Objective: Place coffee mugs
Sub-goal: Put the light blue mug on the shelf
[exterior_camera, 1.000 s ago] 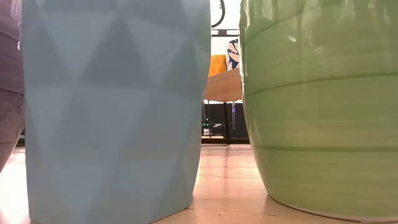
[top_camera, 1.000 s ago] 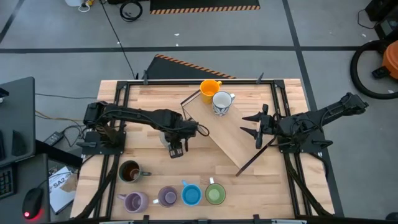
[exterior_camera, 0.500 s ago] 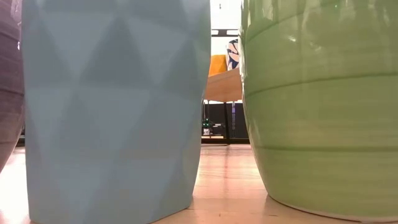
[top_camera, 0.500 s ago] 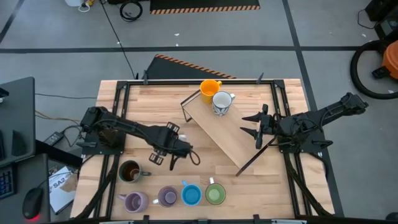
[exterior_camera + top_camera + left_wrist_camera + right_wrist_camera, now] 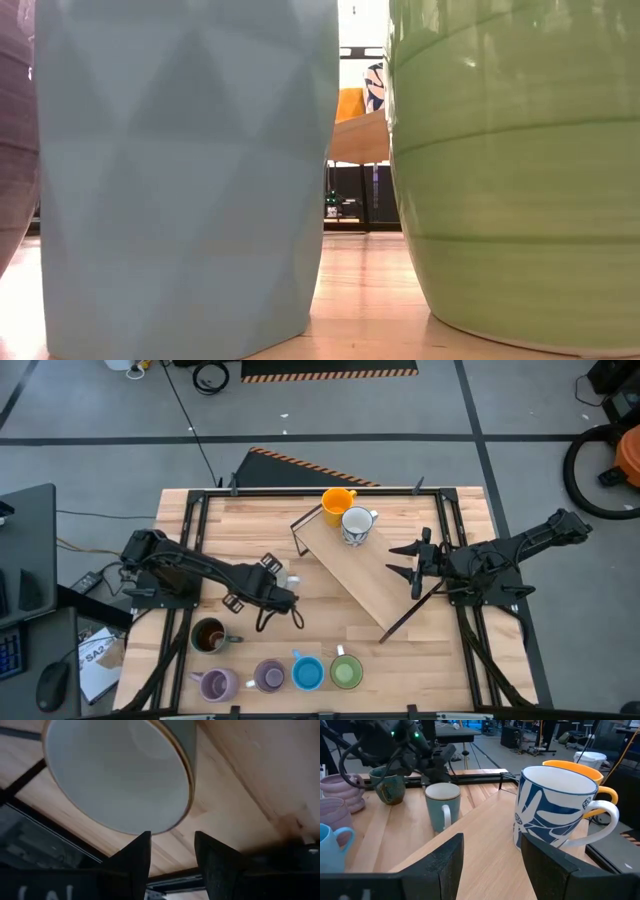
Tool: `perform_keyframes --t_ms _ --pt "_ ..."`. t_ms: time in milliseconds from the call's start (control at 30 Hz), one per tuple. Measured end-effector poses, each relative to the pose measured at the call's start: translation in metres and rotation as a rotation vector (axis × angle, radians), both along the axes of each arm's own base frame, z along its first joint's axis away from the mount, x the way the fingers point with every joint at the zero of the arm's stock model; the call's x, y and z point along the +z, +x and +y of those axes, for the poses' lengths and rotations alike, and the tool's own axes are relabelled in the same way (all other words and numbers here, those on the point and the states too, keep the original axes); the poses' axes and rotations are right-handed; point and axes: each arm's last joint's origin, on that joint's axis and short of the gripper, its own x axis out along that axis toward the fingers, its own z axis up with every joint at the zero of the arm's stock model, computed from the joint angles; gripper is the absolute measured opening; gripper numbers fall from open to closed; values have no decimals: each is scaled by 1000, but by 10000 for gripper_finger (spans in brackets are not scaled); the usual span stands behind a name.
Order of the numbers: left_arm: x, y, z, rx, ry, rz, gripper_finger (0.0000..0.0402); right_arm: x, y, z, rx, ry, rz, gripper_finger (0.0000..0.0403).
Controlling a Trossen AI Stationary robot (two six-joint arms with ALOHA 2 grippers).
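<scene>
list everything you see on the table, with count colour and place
orange mug: 1, orange, far end of the raised board
patterned mug: 1, white with blue, on the board beside the orange one
teal mug: 1, teal, upright on the table, left of the board
brown mug: 1, dark brown, near-left
purple mugs: 2, purple, near row, left end
blue mug: 1, blue, near row
green mug: 1, green, near row, right end
board: 1, light wood, diagonal, mid-table
table: 1, wood
left gripper: open, empty, by the teal mug
right gripper: open, empty, right of the board
</scene>
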Motion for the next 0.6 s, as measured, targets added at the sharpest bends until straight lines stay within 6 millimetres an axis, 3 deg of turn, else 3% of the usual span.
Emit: perform_keyframes --t_ms 200,600 --pt "-2 -1 1 -94 -15 -5 150 0 0 0 -2 2 1 203" --pt "-28 -24 13 -318 -42 73 117 1 0 -1 -40 50 -29 203"
